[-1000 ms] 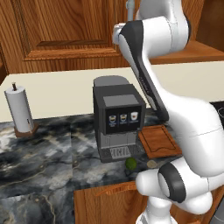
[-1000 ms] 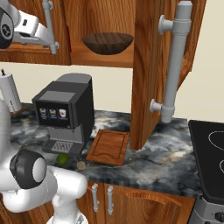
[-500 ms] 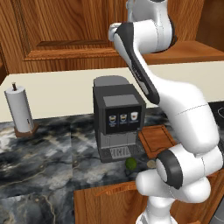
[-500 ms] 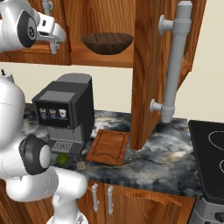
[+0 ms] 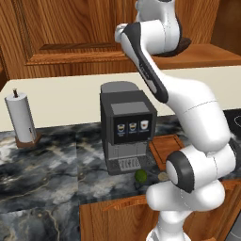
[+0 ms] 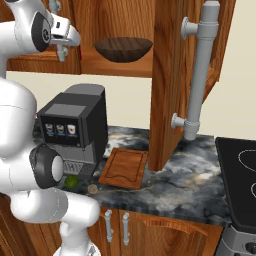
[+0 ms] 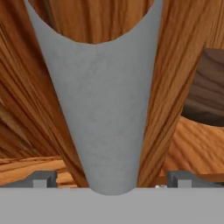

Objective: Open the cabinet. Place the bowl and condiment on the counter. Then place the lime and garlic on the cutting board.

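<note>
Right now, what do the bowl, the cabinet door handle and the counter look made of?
Bowl: dark wood by its brown grain, matte. Handle: grey metal, probably brushed, dull and even. Counter: polished dark marble with pale and golden veins.

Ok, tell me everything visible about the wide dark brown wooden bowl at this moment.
The wide, shallow dark brown wooden bowl sits upright on the shelf inside the large reddish-brown wooden wall cabinet, whose right-hand door stands open. It looks smooth, with a rounded underside, and nothing can be seen inside it. Nothing but the shelf touches it. The open two-finger gripper is to its left, at a grey bar handle. In the hand view the bowl's edge shows at the right.
</note>
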Motion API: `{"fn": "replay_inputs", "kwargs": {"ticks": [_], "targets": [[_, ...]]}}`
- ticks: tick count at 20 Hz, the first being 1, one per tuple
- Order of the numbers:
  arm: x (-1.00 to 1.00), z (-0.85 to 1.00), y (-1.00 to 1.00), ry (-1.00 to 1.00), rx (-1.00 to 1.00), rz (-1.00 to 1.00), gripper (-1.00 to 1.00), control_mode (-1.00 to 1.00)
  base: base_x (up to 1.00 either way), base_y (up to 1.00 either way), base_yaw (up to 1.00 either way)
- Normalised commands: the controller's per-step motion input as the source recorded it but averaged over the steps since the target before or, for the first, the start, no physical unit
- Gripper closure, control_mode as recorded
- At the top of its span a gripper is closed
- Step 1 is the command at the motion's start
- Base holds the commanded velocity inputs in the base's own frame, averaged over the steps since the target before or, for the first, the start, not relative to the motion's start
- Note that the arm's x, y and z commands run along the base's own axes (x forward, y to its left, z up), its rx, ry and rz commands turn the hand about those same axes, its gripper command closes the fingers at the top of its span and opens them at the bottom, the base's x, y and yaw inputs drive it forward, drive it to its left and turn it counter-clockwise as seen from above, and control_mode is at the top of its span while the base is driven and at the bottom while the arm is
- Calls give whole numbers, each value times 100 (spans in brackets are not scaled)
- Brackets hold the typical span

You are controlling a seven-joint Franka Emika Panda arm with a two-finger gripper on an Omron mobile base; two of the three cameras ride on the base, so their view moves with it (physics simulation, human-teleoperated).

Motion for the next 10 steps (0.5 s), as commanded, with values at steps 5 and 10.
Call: {"fn": "replay_inputs", "kwargs": {"ticks": [5, 10], "targets": [[19, -14, 1, 0, 0, 1, 100, -100, 0, 0, 0], [0, -16, 13, 4, 0, 0, 100, -100, 0, 0, 0]]}}
